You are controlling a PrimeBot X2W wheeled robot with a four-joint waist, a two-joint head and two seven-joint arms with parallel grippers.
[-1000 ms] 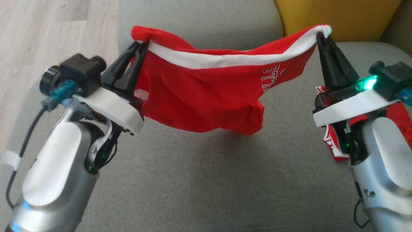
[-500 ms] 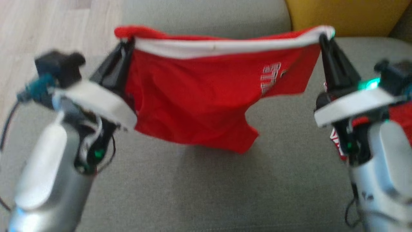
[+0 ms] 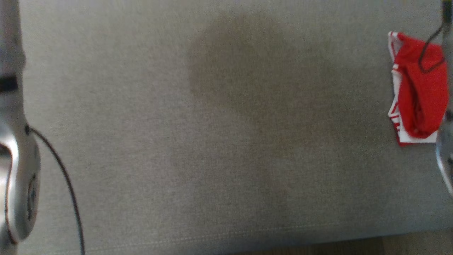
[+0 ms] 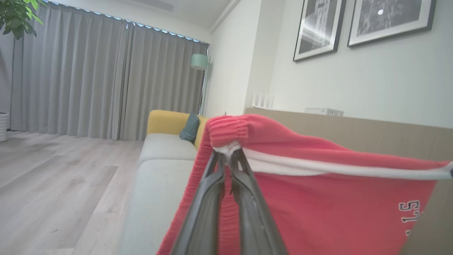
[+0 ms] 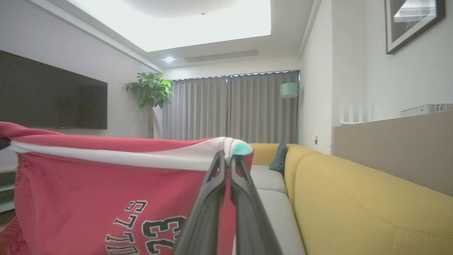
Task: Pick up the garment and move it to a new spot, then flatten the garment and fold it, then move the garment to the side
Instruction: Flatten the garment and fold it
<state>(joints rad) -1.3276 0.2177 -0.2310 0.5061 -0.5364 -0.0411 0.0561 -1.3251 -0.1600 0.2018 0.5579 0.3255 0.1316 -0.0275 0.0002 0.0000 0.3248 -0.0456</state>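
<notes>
The garment (image 4: 318, 198) is a red top with a white stripe along its upper edge and white lettering. It hangs stretched in the air between my two grippers. In the left wrist view my left gripper (image 4: 226, 156) is shut on one upper corner, at a ribbed red cuff. In the right wrist view my right gripper (image 5: 226, 156) is shut on the other upper corner of the garment (image 5: 106, 177), where the white stripe ends. The head view shows my pale left forearm (image 3: 14, 148) at its left edge.
The grey sofa seat (image 3: 212, 141) spreads below me, with its front edge near the bottom of the head view. A second red and white cloth (image 3: 417, 88) lies bunched on the seat at the right. A yellow sofa back (image 5: 354, 198) rises on the right side.
The head camera has tilted down, so the grippers and the held garment have left its picture. Before that, both grippers drew apart and pulled the garment tauter.
</notes>
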